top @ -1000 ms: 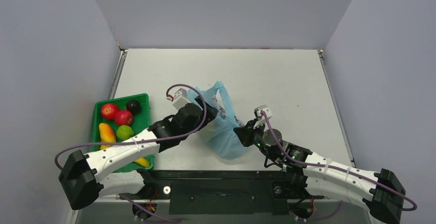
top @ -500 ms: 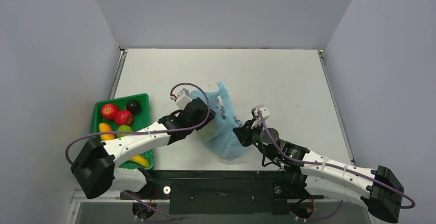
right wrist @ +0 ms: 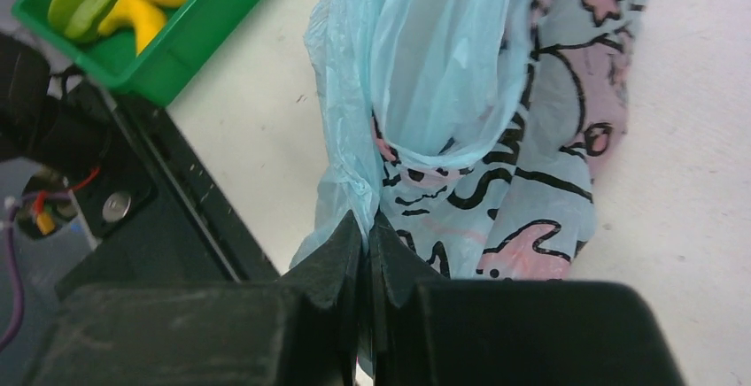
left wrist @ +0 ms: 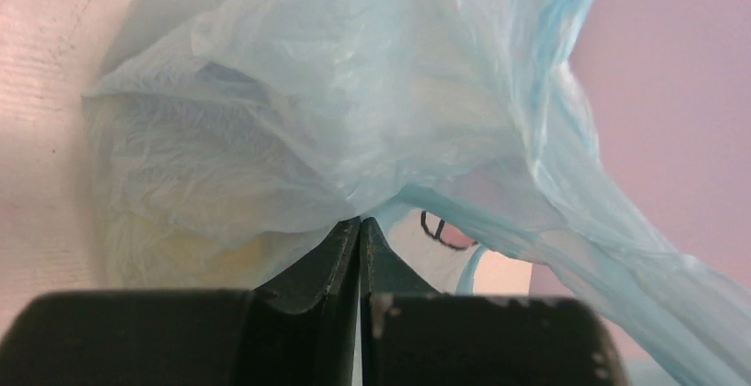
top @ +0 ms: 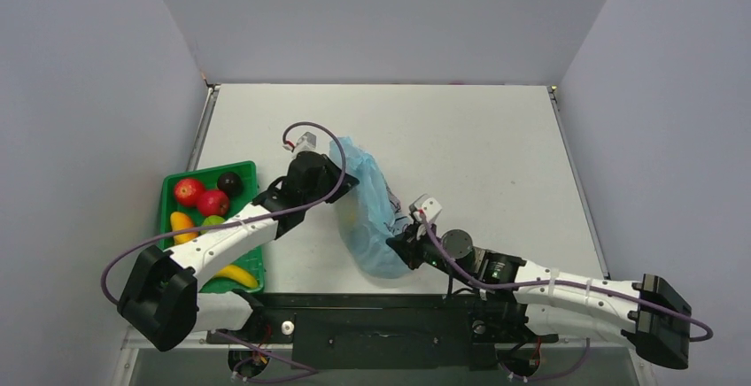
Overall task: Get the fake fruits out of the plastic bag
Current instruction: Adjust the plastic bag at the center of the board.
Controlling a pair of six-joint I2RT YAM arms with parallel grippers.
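Note:
The light-blue plastic bag stands bunched up between my two arms. My left gripper is shut on a fold of film at the bag's upper left side; the left wrist view shows its tips pinching the film of the plastic bag. My right gripper is shut on the bag's lower right edge, its tips closed on a gathered fold of the plastic bag. A pale yellow fruit shows dimly through the film. The other fake fruits inside are hidden.
A green tray at the left holds two red apples, a dark fruit, a green one and yellow ones. The tray sits close to the bag. A black rail lines the near table edge.
My left gripper went from open to shut on the bag film and moved a little toward the far wall. The right arm shifted left with its fold. The bag now stands taller and narrower.

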